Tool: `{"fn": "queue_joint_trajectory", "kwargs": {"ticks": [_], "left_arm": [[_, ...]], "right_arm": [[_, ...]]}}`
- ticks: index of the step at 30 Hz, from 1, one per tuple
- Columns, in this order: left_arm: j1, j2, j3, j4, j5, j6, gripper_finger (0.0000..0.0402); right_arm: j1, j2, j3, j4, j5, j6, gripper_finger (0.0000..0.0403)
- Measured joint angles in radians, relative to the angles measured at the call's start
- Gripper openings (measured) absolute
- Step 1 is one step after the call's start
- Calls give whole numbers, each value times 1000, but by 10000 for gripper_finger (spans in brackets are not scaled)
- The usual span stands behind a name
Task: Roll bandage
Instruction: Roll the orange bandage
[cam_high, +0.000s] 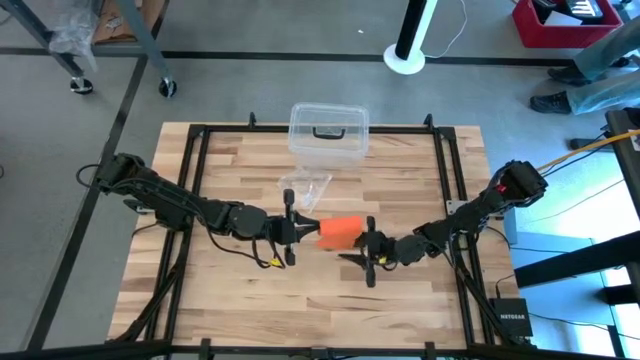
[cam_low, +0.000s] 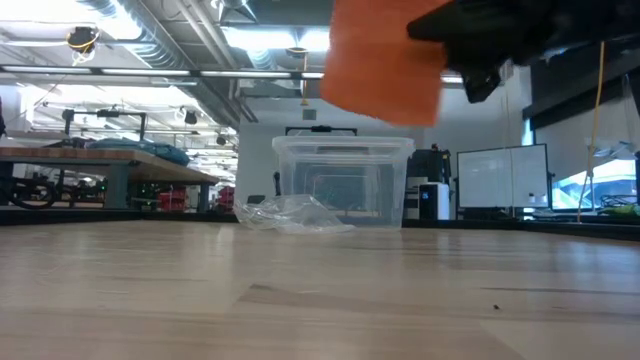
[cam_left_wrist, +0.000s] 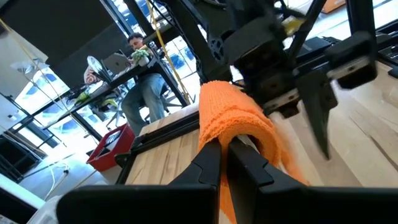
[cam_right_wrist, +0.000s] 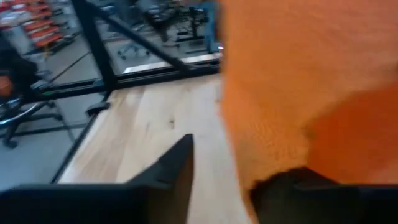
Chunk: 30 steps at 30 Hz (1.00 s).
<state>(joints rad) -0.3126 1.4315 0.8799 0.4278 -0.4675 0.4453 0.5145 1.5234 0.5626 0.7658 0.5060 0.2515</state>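
The orange bandage (cam_high: 338, 232) is held up clear of the table's middle, between my two grippers; in the low view (cam_low: 385, 60) it hangs well above the wood. My left gripper (cam_high: 298, 230) comes from the table's left and is shut on it (cam_left_wrist: 222, 146). My right gripper (cam_high: 358, 248) comes from the right and is open (cam_right_wrist: 239, 168), with the bandage (cam_right_wrist: 298, 81) draped over one of its fingers. In the left wrist view the bandage (cam_left_wrist: 236, 118) bends over in a thick loop between the two grippers. My left gripper pinches the bandage's folded band (cam_left_wrist: 217, 134) between its two fingers, which come level from the table's left. The bandage loops up and over beyond the fingertips, clear of the table. My right gripper is open. The bandage lies over one finger (cam_right_wrist: 311, 186), the other finger (cam_right_wrist: 177, 165) stands free. What lies under the cloth is hidden.
A clear plastic box (cam_high: 328, 130) with a dark handle stands at the far middle of the table, also in the low view (cam_low: 342, 180). A small transparent plastic piece (cam_high: 305, 190) lies just in front of it. A person (cam_left_wrist: 140, 74) sits beyond the table.
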Motion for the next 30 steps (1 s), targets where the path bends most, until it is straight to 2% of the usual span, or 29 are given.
{"fn": "queue_joint_trajectory", "kwargs": {"ticks": [4, 6, 11, 15, 18, 23, 30], "left_arm": [[0, 0, 0, 0, 0, 0, 6], [0, 0, 0, 0, 0, -1, 6], [0, 0, 0, 0, 0, 0, 6], [0, 0, 0, 0, 0, 2, 6], [-6, 0, 0, -1, 22, 3, 6], [-10, 0, 0, -13, 50, 25, 6], [-9, 0, 0, -48, 51, 34, 6]], "right_arm": [[57, 0, 22, -15, 17, -79, 28], [90, 0, 46, -23, 52, -141, 9], [167, -33, 188, -108, 136, -339, 22], [180, -61, 347, -328, 182, -484, 6], [177, -92, 468, -519, 204, -586, 9], [107, -133, 634, -748, 221, -658, 16], [-18, -205, 733, -848, 330, -708, 5]]}}
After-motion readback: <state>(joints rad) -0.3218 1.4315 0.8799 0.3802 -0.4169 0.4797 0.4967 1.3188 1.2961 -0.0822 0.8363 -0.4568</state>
